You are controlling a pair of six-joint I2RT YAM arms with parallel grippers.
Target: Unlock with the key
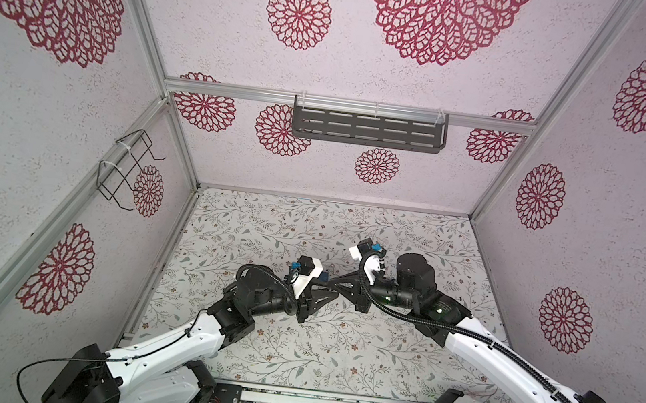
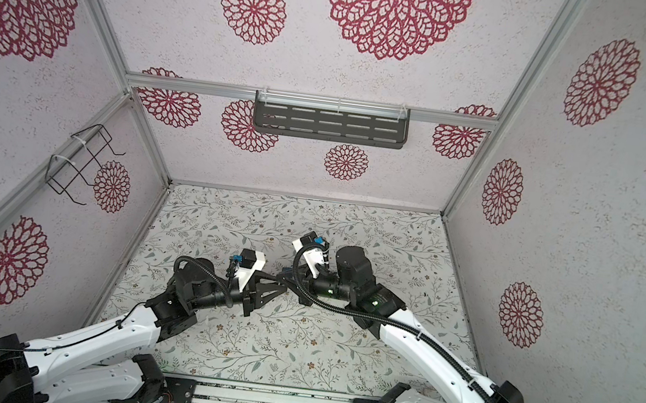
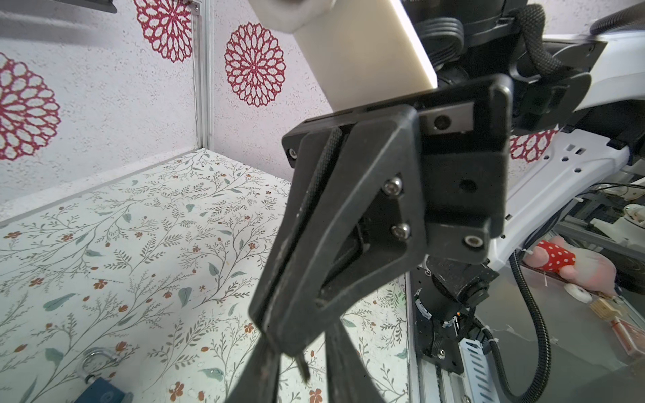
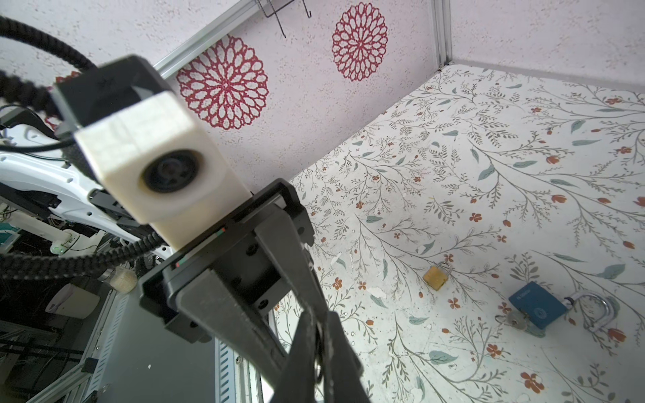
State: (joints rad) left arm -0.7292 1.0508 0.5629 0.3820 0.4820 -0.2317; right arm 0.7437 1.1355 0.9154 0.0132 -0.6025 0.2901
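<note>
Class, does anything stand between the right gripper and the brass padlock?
Nothing visible does: only bare table shows between the right gripper and brass padlock; the blue padlock lies off to one side.

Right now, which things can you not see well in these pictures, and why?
Blue padlock: left wrist view, cut off by the picture edge.
Brass padlock: right wrist view, keyhole too small.
Thin dark sliver at the right gripper: left wrist view, too small to name.
</note>
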